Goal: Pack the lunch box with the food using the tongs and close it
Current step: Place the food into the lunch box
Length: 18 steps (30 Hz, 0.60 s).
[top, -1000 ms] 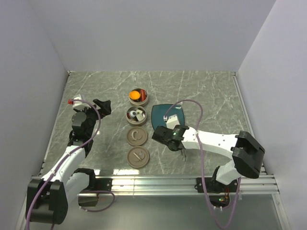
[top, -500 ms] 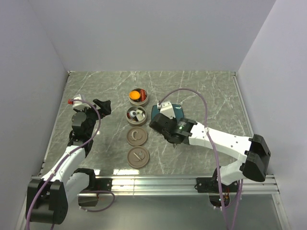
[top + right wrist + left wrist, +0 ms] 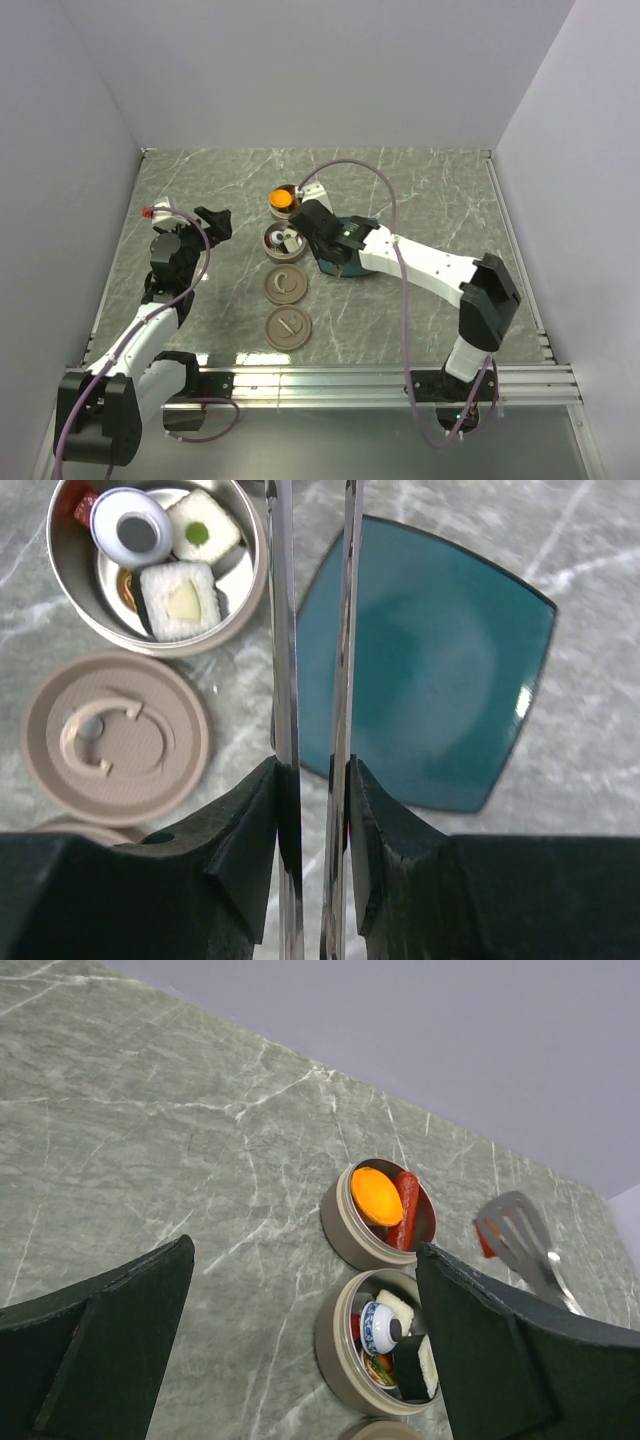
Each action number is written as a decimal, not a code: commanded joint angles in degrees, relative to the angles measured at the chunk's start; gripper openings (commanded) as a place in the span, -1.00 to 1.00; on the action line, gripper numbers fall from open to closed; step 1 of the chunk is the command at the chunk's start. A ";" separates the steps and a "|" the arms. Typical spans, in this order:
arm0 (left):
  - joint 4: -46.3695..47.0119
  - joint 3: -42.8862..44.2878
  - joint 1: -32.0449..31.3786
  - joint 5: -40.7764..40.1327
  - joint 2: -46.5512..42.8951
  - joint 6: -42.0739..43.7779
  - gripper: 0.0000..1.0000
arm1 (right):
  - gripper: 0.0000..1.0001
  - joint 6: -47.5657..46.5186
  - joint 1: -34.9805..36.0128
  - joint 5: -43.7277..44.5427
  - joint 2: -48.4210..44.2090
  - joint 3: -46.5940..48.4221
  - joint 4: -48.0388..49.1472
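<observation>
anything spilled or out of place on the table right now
Nothing stands out. The food sits inside both tins, two lids lie flat on the table near them, and the right gripper holds the tongs over the teal plate's edge.

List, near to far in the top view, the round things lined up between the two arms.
Nearest lid → second lid → nearer open tin → farthest open tin, partly under the right arm.

Bright, even light; soft shadows
</observation>
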 commanded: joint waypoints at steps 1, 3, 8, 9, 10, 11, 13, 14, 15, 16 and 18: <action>2.34 1.27 0.25 0.73 0.36 -0.20 0.99 | -0.31 -3.58 -1.76 -3.28 2.51 4.32 3.82; 2.43 1.27 0.25 0.73 0.45 -0.20 0.99 | -0.31 -4.29 -2.81 -4.34 4.62 5.12 4.26; 2.52 1.18 0.33 0.55 0.45 -0.20 0.99 | -0.31 -4.99 -4.23 -6.01 6.83 6.26 4.96; 2.52 1.27 0.34 0.55 0.54 -0.28 0.99 | -0.31 -5.08 -4.40 -6.27 7.00 6.26 5.14; 2.52 1.27 0.34 0.64 0.54 -0.20 0.99 | -0.31 -5.17 -4.66 -6.54 7.26 6.35 5.31; 2.52 1.27 0.34 0.64 0.54 -0.28 0.99 | -0.31 -5.34 -4.75 -6.71 7.35 6.44 5.31; 2.52 1.27 0.34 0.64 0.72 -0.37 0.99 | -0.31 -5.69 -5.11 -6.89 7.79 6.79 5.40; 2.52 1.36 0.34 0.64 0.72 -0.29 0.99 | -0.31 -5.70 -5.19 -7.15 7.97 6.96 5.49; 2.52 1.36 0.34 0.55 0.80 -0.28 0.99 | -0.31 -5.78 -5.28 -7.24 8.14 7.23 5.49; 2.52 1.36 0.34 0.64 0.80 -0.28 0.99 | -0.30 -5.87 -5.28 -7.33 8.58 7.32 5.49; 2.52 1.27 0.34 0.55 0.80 -0.28 0.99 | -0.28 -6.05 -5.63 -7.42 8.93 7.75 5.49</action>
